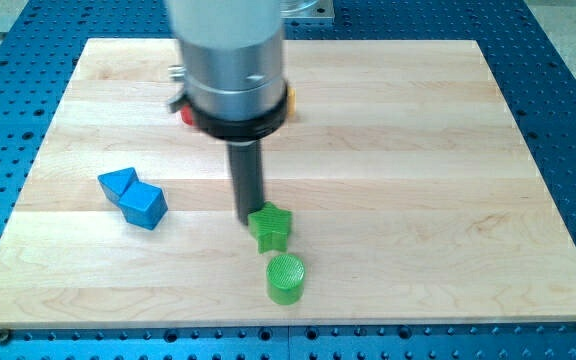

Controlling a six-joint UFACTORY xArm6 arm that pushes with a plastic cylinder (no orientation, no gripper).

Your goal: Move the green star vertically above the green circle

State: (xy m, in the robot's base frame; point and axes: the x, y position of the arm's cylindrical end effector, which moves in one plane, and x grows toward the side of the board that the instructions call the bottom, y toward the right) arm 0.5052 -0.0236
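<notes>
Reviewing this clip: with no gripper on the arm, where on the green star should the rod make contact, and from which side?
My tip already sits at the green star on its upper-left edge. The star lies just above the green circle, slightly to the view's left. A short nudge toward the view's right, against the star's left side between two points, would probably line it up; a notch likely steadies the push.
</notes>
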